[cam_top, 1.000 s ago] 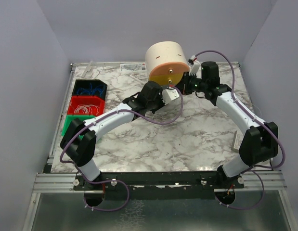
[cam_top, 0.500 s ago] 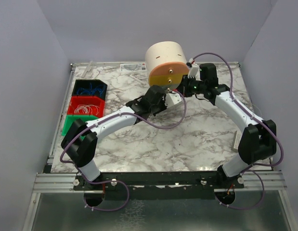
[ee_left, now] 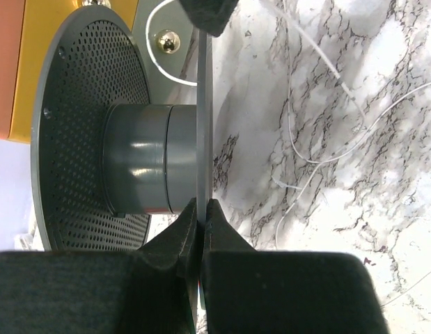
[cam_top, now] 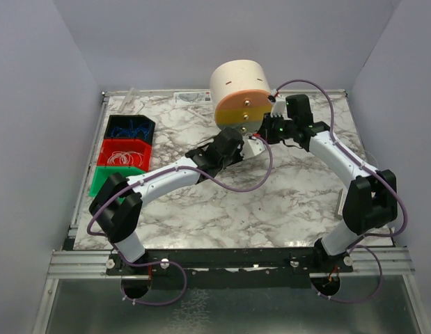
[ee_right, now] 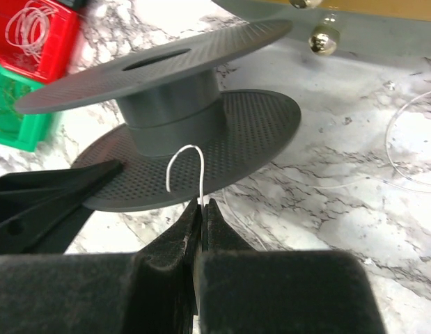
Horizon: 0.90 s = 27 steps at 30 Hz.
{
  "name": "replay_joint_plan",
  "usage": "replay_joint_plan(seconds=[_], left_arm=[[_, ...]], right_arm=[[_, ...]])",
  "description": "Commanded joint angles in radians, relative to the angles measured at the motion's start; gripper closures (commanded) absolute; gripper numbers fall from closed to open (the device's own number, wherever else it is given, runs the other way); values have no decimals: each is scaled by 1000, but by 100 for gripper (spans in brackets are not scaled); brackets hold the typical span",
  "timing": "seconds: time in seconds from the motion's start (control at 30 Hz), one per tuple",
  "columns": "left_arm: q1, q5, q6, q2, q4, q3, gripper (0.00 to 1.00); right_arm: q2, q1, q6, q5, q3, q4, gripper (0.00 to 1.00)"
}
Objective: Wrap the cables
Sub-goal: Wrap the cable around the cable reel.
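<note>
Left pincer (ee_left: 201,210) shut tight on the rim of the grey spool (ee_left: 135,163), far centre of the counter (cam_top: 271,202). Right pincer (ee_right: 201,207) pinched shut on a thin white cable (ee_right: 182,156), whose end loops just beside the spool's core. More loose strands (ee_left: 306,139) lie on the marble nearby. Big cream drum (cam_top: 237,85) stands close behind the spool. Three bins (cam_top: 144,154) at the left edge.

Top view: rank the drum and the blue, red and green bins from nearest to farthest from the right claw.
1. drum, just beside it, rear
2. blue bin, far left, rearmost
3. red bin, left, middle
4. green bin, left, frontmost
</note>
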State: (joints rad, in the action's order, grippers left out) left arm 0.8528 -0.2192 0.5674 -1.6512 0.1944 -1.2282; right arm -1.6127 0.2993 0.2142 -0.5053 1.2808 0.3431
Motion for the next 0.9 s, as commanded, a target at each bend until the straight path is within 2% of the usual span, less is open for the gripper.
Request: replay_joint_plan(seconds=[0.0,0.23,0.47,0.87], left_arm=[[9,-59,26,19,-79,3,100],[25,-25,45,17,-54,10,100],[50,-59,80,16,-52,18,100],[60,-110,115,20,-84,38,100]], right_arm=[[-11,-3,-52,62,17,60,100],[10,18,-93,0,31,30,99],[-42,54,-159,2,102,156,99],[16,63,-187,23,97,220,99]])
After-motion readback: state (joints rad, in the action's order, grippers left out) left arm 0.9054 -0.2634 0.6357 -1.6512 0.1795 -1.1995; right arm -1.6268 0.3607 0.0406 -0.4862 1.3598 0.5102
